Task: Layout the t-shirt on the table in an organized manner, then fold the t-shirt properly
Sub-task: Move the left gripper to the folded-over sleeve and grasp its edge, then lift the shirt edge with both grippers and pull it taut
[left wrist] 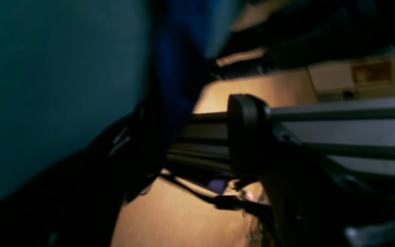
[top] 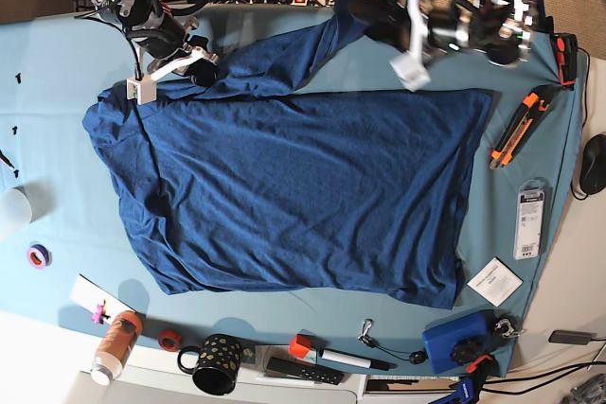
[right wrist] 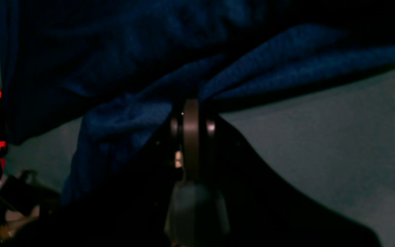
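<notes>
Base view: layout step. Right gripper (top: 156,78) pinches the t-shirt (top: 284,196); left gripper (top: 409,44) spread, empty. Next: flatten the upper sleeve.

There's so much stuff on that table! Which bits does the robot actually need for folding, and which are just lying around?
Needed: t-shirt, table, right gripper pinching the shirt, left gripper.

Lying about: spotted mug, orange bottle, utility knife, tape roll, marker.

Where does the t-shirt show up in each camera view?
Base: t-shirt spread across the middle of the table.
Right wrist: fills the top, pinched in the shut right gripper.
Left wrist: blurred blue strip, top centre.
Shared landmark: the teal table cloth.
</notes>
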Robot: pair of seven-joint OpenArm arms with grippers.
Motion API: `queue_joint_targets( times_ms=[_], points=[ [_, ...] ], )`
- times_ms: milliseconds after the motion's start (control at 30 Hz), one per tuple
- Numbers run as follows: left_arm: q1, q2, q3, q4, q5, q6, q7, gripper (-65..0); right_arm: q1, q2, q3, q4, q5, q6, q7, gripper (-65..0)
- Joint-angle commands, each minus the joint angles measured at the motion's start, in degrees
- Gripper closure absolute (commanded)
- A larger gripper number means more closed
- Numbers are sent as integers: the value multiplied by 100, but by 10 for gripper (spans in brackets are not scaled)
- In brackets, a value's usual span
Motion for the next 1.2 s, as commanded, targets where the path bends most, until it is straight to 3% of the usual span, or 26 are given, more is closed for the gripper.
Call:
queue_joint_targets(
  times_ms=[0,167,367,567,733,900,1167],
  points=[
    [42,-39,81,11,223,95,26,-293,15,2,2,81,140,63,35,0],
    [-9,-37,280,11,713,95,-328,-275,13,4,2,81,140,66,15,0],
    [-39,-39,273,11,813,95,-417,-7,15,4,2,79,142,153,-2,0],
    [-96,-39,273,24,439,95,-396,0,15,4,2,81,142,151,-4,0],
    [-278,-42,273,26,-815,95,246,0,15,2,2,81,162,151,-7,0],
    [-339,-39,275,28,-2264,95,246,0,13,2,2,81,481,326,-155,0],
    [-339,-39,275,33,-2311,95,246,0,9,2,4,83,767,511,-455,0]
  ],
)
